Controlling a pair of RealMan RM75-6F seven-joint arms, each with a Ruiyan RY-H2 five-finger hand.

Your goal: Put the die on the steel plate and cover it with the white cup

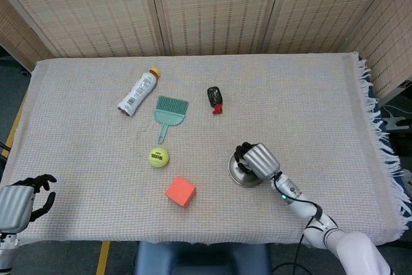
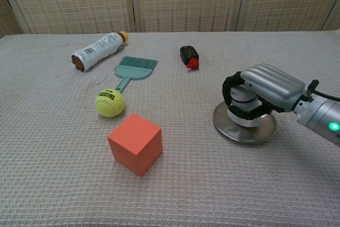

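Observation:
The steel plate (image 2: 240, 134) lies on the cloth at the right front, and the head view shows the plate's rim (image 1: 238, 177) too. On it stands the white cup (image 2: 242, 106), upside down, with a blue band. My right hand (image 2: 268, 86) wraps over the cup from the right and grips it; in the head view this hand (image 1: 259, 159) hides most of the cup. No die shows in either view. My left hand (image 1: 19, 201) hangs off the table's front left corner, holding nothing, with a gap between its loosely curved fingers and thumb.
An orange cube (image 2: 135, 143) sits left of the plate, with a tennis ball (image 2: 109, 102) behind it. Further back lie a green brush (image 2: 133, 68), a white bottle (image 2: 98, 50) and a small black and red object (image 2: 189, 56). The cloth's fringed edge (image 1: 386, 159) runs along the right.

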